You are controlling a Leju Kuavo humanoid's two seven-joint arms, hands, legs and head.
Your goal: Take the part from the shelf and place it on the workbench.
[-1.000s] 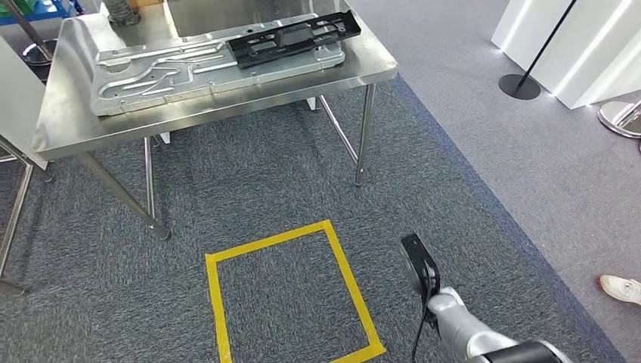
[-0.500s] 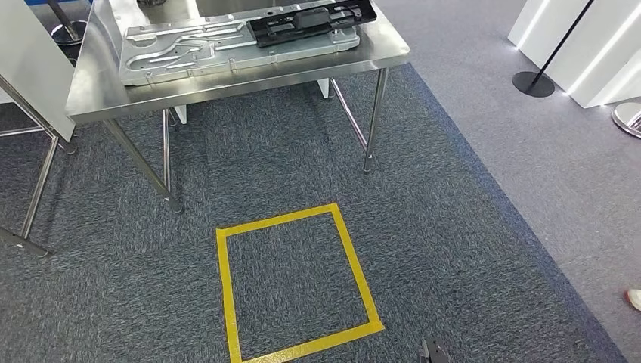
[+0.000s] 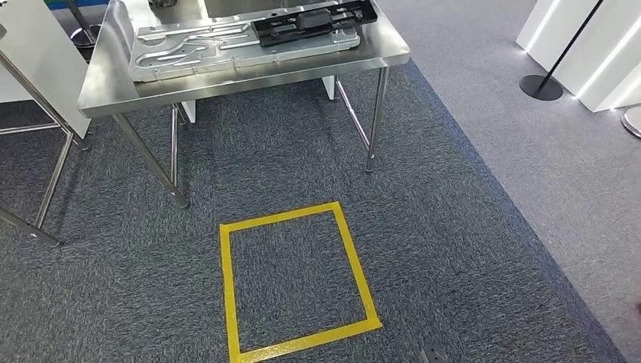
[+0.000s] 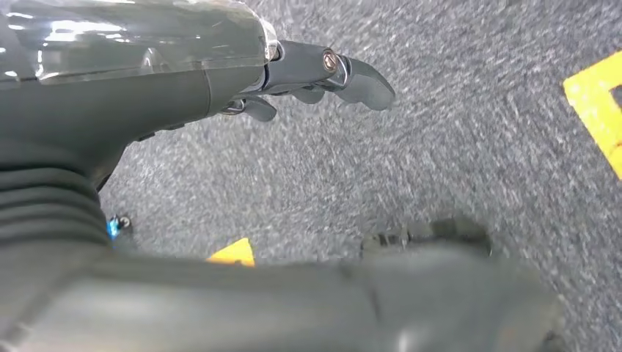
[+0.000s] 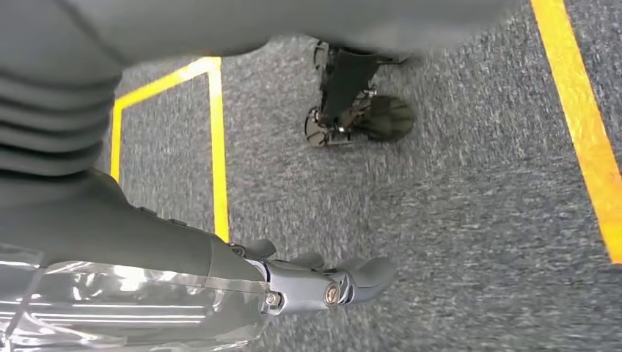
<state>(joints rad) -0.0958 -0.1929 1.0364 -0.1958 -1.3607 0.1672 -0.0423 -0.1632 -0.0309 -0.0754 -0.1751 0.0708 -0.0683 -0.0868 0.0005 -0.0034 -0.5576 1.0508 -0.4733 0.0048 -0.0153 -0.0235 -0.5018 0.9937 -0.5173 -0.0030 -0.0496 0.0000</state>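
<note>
Grey carpet fills our view, with a yellow taped square [image 3: 297, 281] on the floor just ahead of us and a steel counter [image 3: 113, 91] beyond it. Compared with a second ago the counter has slid up and to the right in the head view, and the right arm that was raised at the lower right has dropped almost out of frame. We judge this to be our own body turning and stepping, not the things moving.

On the counter lies a large silver plate [image 3: 196, 49], and a black part [image 3: 314, 19] rests on its far right portion. Whether that is the part the task means, we cannot tell; no shelf is in sight.

Both arms hang at our sides over the carpet. The left robot hand [image 4: 308, 73] holds nothing, its fingers loosely curled but apart. The right robot hand [image 5: 315, 282] is likewise empty, fingers relaxed and parted.

Far ahead of both robot hands, the counter's near edge and thin legs [image 3: 374, 121] bound the way forward. A black stand base [image 3: 540, 87] sits well off beyond the right robot hand. Between, open carpet gives walking room.
</note>
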